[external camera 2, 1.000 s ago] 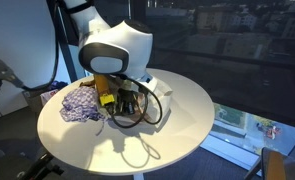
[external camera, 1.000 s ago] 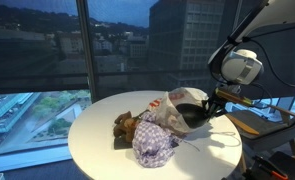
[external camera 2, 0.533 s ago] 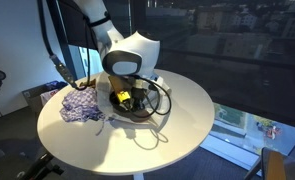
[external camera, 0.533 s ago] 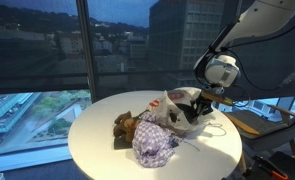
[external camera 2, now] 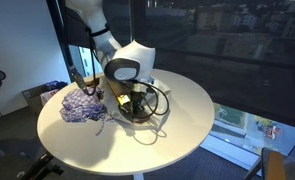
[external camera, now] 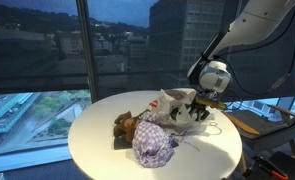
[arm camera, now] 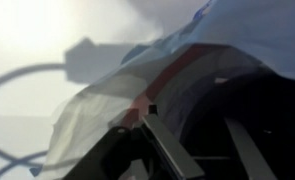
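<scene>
While my gripper (external camera: 199, 106) hangs at the mouth of the white bag (external camera: 170, 108), the bag lies toward nine o'clock from it on the table (external camera: 97, 128), touching the checked cloth (external camera: 154, 146). The jaws are apart.

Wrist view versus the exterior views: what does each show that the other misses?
Only the wrist view: dark fingers close against the red-striped edge of the white plastic bag, blurred. Only the exterior views: the robot arm, whole gripper, checked cloth, brown soft toy, windows. Both: that bag, a cable, the round white table.
</scene>
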Motion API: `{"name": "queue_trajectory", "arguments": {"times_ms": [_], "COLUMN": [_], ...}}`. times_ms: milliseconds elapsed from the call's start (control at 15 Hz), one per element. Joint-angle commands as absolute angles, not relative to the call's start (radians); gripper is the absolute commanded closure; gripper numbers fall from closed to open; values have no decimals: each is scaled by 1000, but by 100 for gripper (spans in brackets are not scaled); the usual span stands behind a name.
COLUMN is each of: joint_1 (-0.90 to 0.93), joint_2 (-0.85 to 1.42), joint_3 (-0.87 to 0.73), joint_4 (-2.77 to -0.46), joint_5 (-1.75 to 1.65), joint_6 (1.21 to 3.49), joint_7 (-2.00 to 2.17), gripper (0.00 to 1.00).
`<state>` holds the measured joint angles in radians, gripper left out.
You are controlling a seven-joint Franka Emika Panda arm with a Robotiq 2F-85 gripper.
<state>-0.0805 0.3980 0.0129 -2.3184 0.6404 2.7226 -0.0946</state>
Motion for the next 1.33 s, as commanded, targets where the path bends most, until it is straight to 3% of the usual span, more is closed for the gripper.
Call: {"name": "queue_trajectory", "arguments": {"times_ms": [0,133,200,467,600,800,1000,1267], "joint_1": [-22,-8,3,40,31,176,248,280], "joint_2": [239,146,98,-93,-119,-260,-253,-76], "joint_3": [-14,-12,-18,-62,-8,-5,45,129], "joint_4": [-2498,-2596,-2643,-2829,-2758,-2767,-2750,-2684], "joint_5": [505,446,414,251,336,608,657,593], "joint_6": [2813,2894,2941,3092,2975,2800,2745,2809], "joint_7": [24,77,105,248,188,22,36,51], "gripper": [18,2,0,0,0,0,0,0]}}
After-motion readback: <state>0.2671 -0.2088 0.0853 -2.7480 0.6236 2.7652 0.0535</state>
